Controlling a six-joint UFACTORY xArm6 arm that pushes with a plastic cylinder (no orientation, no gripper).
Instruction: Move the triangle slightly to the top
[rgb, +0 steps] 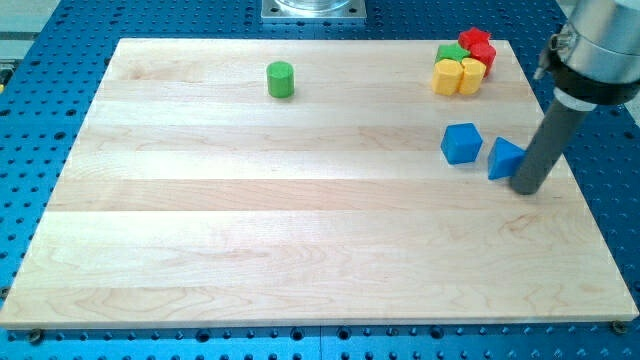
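Observation:
A blue triangle block lies at the view's right on the wooden board. My tip rests on the board just right of and slightly below the triangle, touching or nearly touching its right edge; the rod hides part of it. A blue cube sits just left of the triangle, with a small gap between them.
A green cylinder stands near the view's top, left of centre. A tight cluster at the top right holds a red star-like block, a second red block, a green block and two yellow blocks.

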